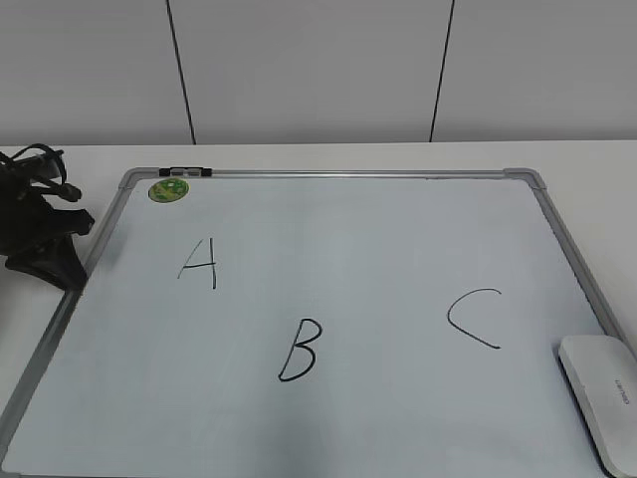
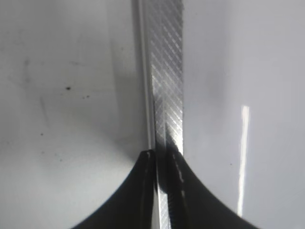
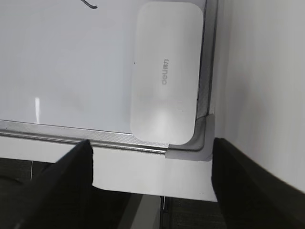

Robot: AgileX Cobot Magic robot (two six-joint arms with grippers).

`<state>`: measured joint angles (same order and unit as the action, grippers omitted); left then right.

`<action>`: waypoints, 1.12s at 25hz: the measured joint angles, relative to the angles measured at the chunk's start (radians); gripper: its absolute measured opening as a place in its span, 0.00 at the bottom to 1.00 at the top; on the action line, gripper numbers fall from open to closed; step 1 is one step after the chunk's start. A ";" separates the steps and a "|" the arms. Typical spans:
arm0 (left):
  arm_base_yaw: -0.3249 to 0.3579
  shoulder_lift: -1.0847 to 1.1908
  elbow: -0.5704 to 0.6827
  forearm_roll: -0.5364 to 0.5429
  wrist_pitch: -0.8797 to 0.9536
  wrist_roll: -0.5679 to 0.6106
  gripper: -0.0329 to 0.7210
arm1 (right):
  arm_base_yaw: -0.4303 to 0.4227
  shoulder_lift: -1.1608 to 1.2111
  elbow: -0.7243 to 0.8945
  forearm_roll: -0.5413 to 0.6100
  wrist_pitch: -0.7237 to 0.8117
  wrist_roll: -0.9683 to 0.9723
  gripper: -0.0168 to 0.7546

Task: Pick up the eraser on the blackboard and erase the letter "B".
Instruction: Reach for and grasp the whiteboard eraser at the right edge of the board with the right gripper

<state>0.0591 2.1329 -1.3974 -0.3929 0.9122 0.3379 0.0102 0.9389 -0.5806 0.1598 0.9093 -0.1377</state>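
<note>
White eraser [image 3: 166, 78] sits in the board's [image 1: 328, 249] corner; our right pincer [image 3: 151, 186] hangs released, left pincer [image 2: 159, 191] clenched, B [image 1: 300, 351] untouched.

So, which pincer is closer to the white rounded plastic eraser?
Right. The right pincer hovers open just beyond the white rounded plastic eraser; the left pincer, shut, sits over the board's opposite grey frame edge.

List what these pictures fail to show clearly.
- Eraser: the exterior view's right and bottom edges cut it off.
- Eraser lettering: too small to read in the exterior view.
- Right gripper: absent from the exterior view; the wrist view crops its fingers.
- Left gripper: dark and blurred over the frame.
- Letter C: only a stroke end enters the right wrist view.
</note>
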 joint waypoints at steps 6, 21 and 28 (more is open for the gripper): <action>0.000 0.000 0.000 0.000 0.000 0.000 0.09 | 0.008 0.144 0.000 0.018 -0.083 -0.037 0.81; 0.000 0.000 0.000 -0.002 0.002 0.000 0.09 | 0.060 0.527 -0.056 -0.043 -0.257 0.000 0.84; 0.000 0.000 0.000 -0.002 0.004 0.000 0.09 | 0.060 0.599 -0.058 -0.057 -0.297 0.054 0.84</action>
<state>0.0591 2.1329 -1.3978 -0.3946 0.9161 0.3379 0.0700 1.5381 -0.6388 0.1023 0.6124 -0.0832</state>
